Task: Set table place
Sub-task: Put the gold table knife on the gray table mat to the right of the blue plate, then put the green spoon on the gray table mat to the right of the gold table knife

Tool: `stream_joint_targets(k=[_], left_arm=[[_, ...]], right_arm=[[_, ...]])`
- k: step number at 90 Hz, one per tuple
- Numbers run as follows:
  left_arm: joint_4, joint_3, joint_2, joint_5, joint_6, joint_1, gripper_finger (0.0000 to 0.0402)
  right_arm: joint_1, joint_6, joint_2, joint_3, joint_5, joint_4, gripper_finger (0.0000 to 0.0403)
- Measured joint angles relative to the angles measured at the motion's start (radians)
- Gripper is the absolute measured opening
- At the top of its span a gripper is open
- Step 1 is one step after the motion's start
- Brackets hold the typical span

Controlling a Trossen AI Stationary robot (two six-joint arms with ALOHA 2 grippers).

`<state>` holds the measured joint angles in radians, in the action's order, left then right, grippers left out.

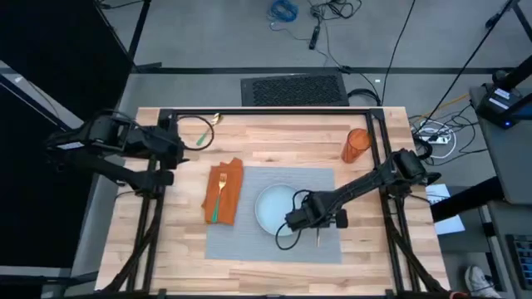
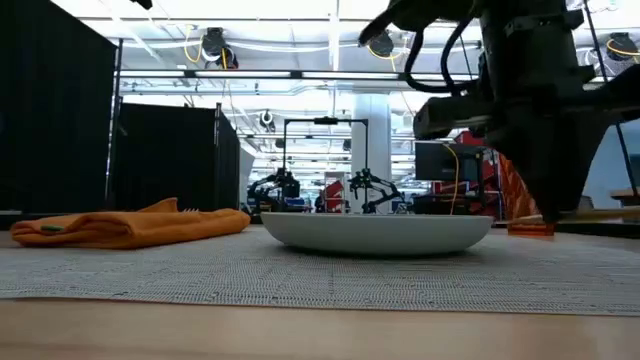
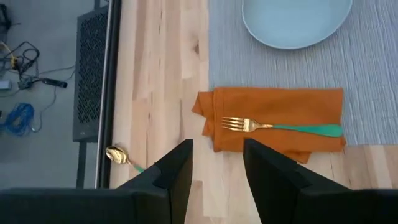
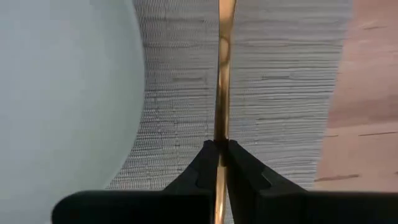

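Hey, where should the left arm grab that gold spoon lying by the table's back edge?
Best guess: take the spoon by its green handle, from straight above. It lies flat on the table near the black frame, so only a top-down pinch across the thin handle fits. The left tool hangs open nearby.

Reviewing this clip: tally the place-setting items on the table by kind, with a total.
Placemat: 1
Plate: 1
Napkin: 1
Fork: 1, lying on the napkin
Spoon: 1, at the table's far edge
Gold utensil: 1, held by the right gripper beside the plate; which kind is not clear
Orange cup: 1
Total: 7
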<state>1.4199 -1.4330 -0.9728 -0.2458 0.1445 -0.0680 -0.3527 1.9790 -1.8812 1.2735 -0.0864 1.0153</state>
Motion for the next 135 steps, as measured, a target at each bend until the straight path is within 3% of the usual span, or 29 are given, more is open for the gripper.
stream_joint_targets(k=[34, 65, 87, 110, 135], left_arm=[[-0.02, 0.0, 0.039, 0.0, 0.0, 0.0, 0.0127], [-0.02, 0.0, 0.038, 0.0, -0.001, 0.0, 0.0127], [-0.021, 0.0, 0.038, 0.0, -0.005, 0.0, 0.0127], [-0.021, 0.0, 0.038, 0.0, -0.006, 0.0, 0.0127], [-0.017, -0.001, 0.038, -0.012, -0.007, 0.0, 0.0127]], right_arm=[[-0.002, 0.034, 0.0, -0.054, 0.002, -0.092, 0.0002], [-0.003, 0.059, 0.0, -0.054, 0.012, -0.089, 0.0066], [-0.011, 0.064, 0.001, -0.054, 0.015, -0.098, 0.0079], [-0.065, 0.118, 0.011, -0.013, 0.12, -0.061, 0.0075], [-0.091, -0.023, 0.011, 0.148, 0.236, 0.029, 0.0075]])
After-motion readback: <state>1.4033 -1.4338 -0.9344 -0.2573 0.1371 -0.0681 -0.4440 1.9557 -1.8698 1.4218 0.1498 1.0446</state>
